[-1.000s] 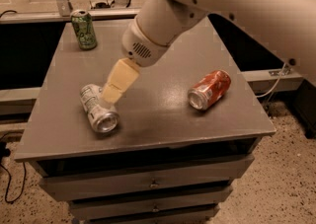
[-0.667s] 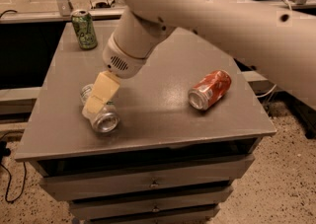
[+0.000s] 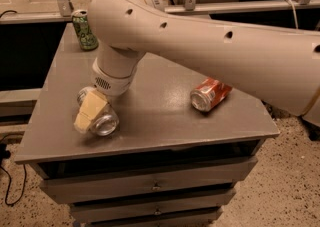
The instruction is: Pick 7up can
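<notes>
The 7up can (image 3: 104, 122), silver-white with a shiny end facing the front, lies on its side at the front left of the grey cabinet top (image 3: 165, 131). My gripper (image 3: 86, 119), cream-coloured at the end of the big beige arm (image 3: 200, 46), is down right over the can's left side and covers its upper part. Only the can's front end and a bit of its far end (image 3: 84, 93) show.
An all-green patterned can (image 3: 85, 30) stands upright at the back left corner. An orange-red can (image 3: 210, 93) lies on its side at the right. Drawers (image 3: 155, 186) sit below the top. A cable (image 3: 10, 181) runs on the floor at left.
The arm has swung left and down, and the gripper has moved from beside the 7up can's upper right to right over the can. The can has not visibly moved.
</notes>
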Controlling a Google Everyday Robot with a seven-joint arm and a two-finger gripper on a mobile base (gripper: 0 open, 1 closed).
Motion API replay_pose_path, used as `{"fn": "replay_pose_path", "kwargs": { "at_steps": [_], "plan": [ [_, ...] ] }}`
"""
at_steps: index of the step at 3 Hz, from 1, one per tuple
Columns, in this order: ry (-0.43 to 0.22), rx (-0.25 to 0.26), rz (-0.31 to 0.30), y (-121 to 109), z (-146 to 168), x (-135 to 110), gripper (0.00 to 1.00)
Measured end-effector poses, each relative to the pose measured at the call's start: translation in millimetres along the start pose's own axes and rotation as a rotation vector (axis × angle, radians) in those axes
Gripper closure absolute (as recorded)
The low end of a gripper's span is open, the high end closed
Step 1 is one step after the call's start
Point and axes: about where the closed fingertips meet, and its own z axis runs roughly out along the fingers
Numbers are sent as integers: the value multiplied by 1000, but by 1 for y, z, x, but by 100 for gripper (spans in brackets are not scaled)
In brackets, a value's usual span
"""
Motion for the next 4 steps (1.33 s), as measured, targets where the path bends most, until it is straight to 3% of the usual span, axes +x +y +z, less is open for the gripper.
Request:
{"fn": "replay_pose_path", "kwargs": {
  "at_steps": [1, 4],
  "plan": [
    [0, 0, 0, 0, -5, -2, 17],
    [0, 1, 0, 1, -16, -6, 88]
  ]
}}
